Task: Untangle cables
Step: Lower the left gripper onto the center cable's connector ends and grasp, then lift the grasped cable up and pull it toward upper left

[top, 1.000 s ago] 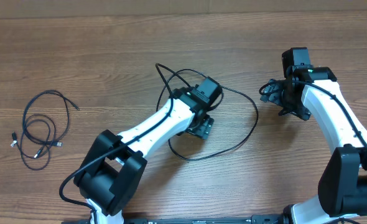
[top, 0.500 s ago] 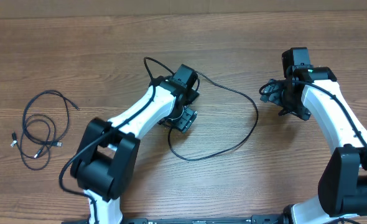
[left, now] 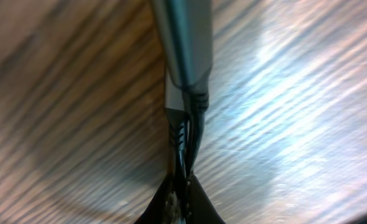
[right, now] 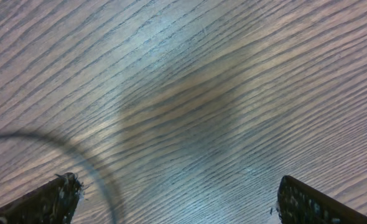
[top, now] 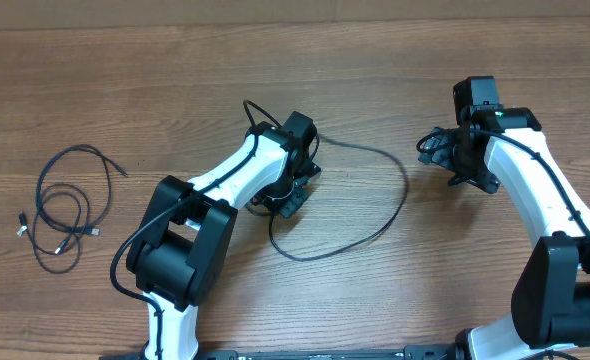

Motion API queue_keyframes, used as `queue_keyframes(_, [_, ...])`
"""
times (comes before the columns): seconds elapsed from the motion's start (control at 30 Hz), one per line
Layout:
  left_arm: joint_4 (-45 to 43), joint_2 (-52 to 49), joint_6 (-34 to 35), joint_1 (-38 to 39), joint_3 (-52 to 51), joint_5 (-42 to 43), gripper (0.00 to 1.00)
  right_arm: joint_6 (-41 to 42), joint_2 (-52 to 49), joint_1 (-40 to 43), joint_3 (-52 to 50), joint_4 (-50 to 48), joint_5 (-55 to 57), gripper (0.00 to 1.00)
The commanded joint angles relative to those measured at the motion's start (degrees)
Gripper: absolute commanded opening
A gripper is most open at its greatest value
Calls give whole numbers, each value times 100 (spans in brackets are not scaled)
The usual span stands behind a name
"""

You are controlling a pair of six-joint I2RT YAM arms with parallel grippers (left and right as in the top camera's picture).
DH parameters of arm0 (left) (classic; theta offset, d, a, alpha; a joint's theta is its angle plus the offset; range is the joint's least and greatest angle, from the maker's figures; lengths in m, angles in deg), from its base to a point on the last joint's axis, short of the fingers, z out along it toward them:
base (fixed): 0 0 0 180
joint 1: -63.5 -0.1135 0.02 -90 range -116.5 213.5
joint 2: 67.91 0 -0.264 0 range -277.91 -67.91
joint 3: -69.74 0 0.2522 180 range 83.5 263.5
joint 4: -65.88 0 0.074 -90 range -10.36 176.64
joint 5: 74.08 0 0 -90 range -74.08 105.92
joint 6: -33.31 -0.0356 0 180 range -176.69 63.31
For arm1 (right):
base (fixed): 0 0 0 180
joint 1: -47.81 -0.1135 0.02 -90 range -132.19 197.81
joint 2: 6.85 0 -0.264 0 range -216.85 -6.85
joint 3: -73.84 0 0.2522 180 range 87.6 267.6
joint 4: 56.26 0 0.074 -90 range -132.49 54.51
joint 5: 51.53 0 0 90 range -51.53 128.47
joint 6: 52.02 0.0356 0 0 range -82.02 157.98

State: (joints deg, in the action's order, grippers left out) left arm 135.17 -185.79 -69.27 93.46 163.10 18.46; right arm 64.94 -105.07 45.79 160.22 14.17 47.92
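**Overhead.** The left gripper [top: 293, 195] is clamped on the looped cable [top: 407, 185]. The cord leaves it in a wide bow that swings out toward the right gripper [top: 437, 150] before curling back under the jaws. The risk, as I judge it, is that nothing pins the bow's far side. A pull from here could drag the whole loop along or draw it tighter instead of opening it. The left arm reaches forward from its base, with the wrist bent down over the table [top: 175, 60]. The right arm stretches forward too, its gripper turned inward just beyond the bow's outer edge. A second, coiled cable [top: 75, 150] lies well apart, out past the left arm's far side.

**Left wrist.** The fingers [left: 203, 210] are pressed together on thin black cord. What look like two plug ends [left: 190, 106] sit just ahead of the tips, side by side and touching. Pinching two strands at once could keep them crossed, and so thin a cord could slip under tension. The gripper points steeply down, close to the wood.

**Right wrist.** The fingers [right: 59, 198] stand wide apart with only bare wood between them. A blurred dark arc [right: 78, 149] runs beside the finger at the picture's left. It is probably cable, though I cannot tell which. A descent from here might catch it on one finger rather than between both.
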Motion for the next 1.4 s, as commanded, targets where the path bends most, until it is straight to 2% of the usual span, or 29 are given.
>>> queue_keyframes(0.0, [-205,-455,208,22,-181,916,4,-2,-31,-15,-28,-4,81,100])
queue_keyframes(0.13, [-610,-450,1335,7,-181,887,4,-4,-31,-15,-28,-4,81,100])
queue_keyframes(0.33, [-1169,-420,2323,2,-160,916,4,-4,-31,-15,-28,-4,81,100])
queue_keyframes(0.37, [-1215,-420,2358,2,-160,918,5,-4,-31,-15,-28,-4,81,100])
queue_keyframes(0.47, [-1255,-420,2328,4,-160,907,21,-2,-31,-15,-28,-4,81,100])
queue_keyframes(0.57, [-1296,-420,2332,0,-155,909,30,-4,-31,-15,-28,-4,81,100])
queue_keyframes(0.67, [-1438,-420,2371,7,-153,911,43,-2,-31,-15,-28,-4,81,100])
queue_keyframes(1.0, [-1690,-428,2483,361,-166,876,45,-4,-31,-15,-28,-4,81,100])
queue_keyframes(1.17, [-1567,-431,2570,595,-186,363,40,-2,-31,-15,-28,-4,81,100])
queue_keyframes(1.2, [-1523,-431,2634,634,-186,223,40,-4,-31,-15,-28,-4,81,100])
queue_keyframes(1.27, [-1467,-431,2680,688,-186,50,48,-4,-31,-15,-28,-4,81,100])
queue_keyframes(1.37, [-1390,-424,2688,717,-173,-136,49,-2,-31,-15,-28,-4,81,100])
